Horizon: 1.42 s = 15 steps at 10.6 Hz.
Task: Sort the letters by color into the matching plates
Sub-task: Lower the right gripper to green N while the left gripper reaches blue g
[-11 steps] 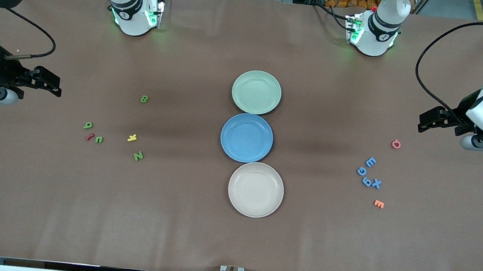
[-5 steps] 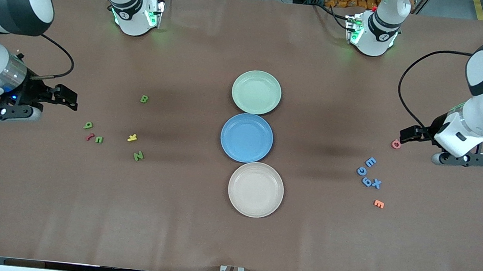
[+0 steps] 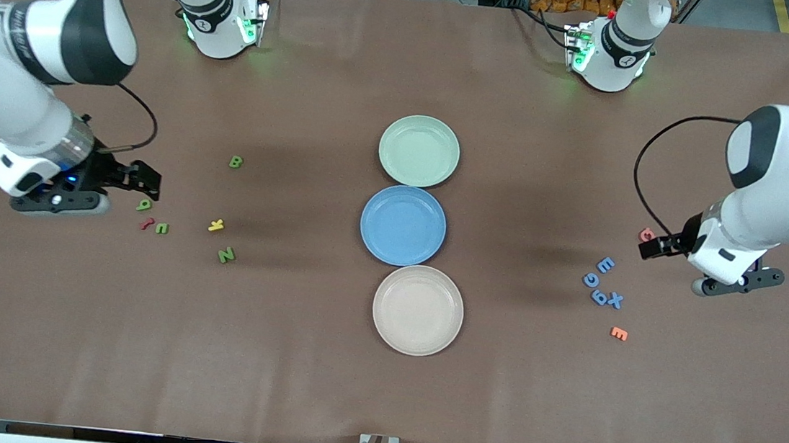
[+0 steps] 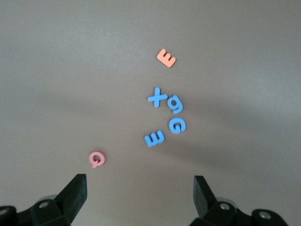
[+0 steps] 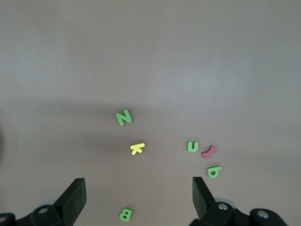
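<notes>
Three plates sit in a row down the middle of the tabletop. Reading the clock with twelve toward the arms' bases, the green plate is at twelve o'clock of the blue plate and the beige plate at six. All three are empty and nearly touch rim to rim.

Out at nine o'clock of the blue plate, toward the right arm's end, lie the green pieces. The green B is off on its own, with the green N at six o'clock of it. The green 9 and green u are close together. A yellow k lies between the B and the N, and a red piece lies just beside the u.

At three o'clock of the blue plate, toward the left arm's end, is a tight cluster of blue E, blue G, blue 9 and blue X. An orange E lies at five o'clock of the cluster and a pink Q at one o'clock.

The right hand hangs over the tabletop at twelve o'clock of the green 9, fingers spread wide and holding nothing. The left hand hangs just by the pink Q — also spread and empty.
</notes>
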Each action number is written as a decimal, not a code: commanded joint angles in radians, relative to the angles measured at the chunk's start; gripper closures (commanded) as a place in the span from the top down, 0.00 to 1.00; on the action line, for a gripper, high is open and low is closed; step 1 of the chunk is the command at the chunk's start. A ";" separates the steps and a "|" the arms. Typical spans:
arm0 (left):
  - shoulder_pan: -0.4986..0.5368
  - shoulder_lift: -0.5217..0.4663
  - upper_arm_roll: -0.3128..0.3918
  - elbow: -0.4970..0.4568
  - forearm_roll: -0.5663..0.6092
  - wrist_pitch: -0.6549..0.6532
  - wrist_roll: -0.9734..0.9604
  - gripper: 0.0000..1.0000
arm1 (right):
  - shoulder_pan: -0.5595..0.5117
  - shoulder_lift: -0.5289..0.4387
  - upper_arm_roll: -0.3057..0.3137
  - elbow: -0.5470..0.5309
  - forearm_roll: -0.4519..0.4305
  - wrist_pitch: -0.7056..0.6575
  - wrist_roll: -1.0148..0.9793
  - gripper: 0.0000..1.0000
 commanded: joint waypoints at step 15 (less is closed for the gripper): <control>-0.054 0.431 0.000 0.050 0.137 0.425 -0.807 1.00 | 0.065 0.299 0.044 -0.088 -0.069 0.388 -0.208 0.94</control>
